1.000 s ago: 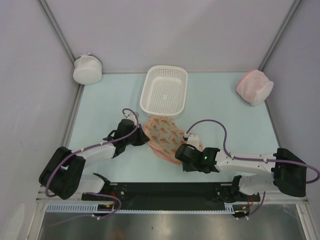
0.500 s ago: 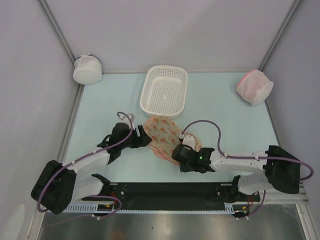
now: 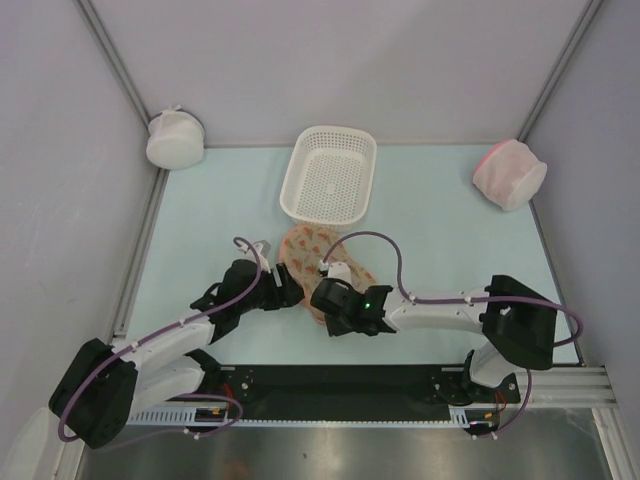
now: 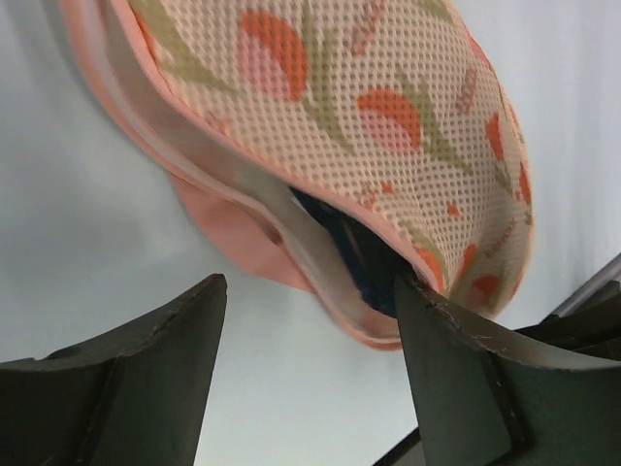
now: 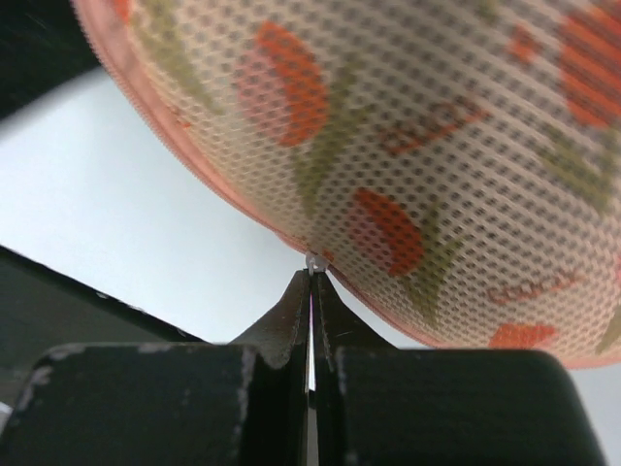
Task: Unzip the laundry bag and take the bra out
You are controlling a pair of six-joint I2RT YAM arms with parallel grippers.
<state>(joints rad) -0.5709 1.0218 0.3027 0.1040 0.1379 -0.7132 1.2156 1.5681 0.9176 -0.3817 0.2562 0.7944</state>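
Bag (image 3: 312, 252) lies just below the basket (image 3: 291, 205), its edge partly open.
Only the left wrist view shows the gap, with the dark bra (image 4: 342, 248) inside; the left gripper (image 4: 310, 286) is spread wide and holds nothing. The right gripper (image 5: 310, 279) is pinched tight on the pink edge.

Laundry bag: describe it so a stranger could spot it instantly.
Find the white basket at mid-table. Just in front of it is the laundry bag. It is flat and beige with orange-and-green print and pink edging, unlike the round white pouch and round pink pouch in the far corners.
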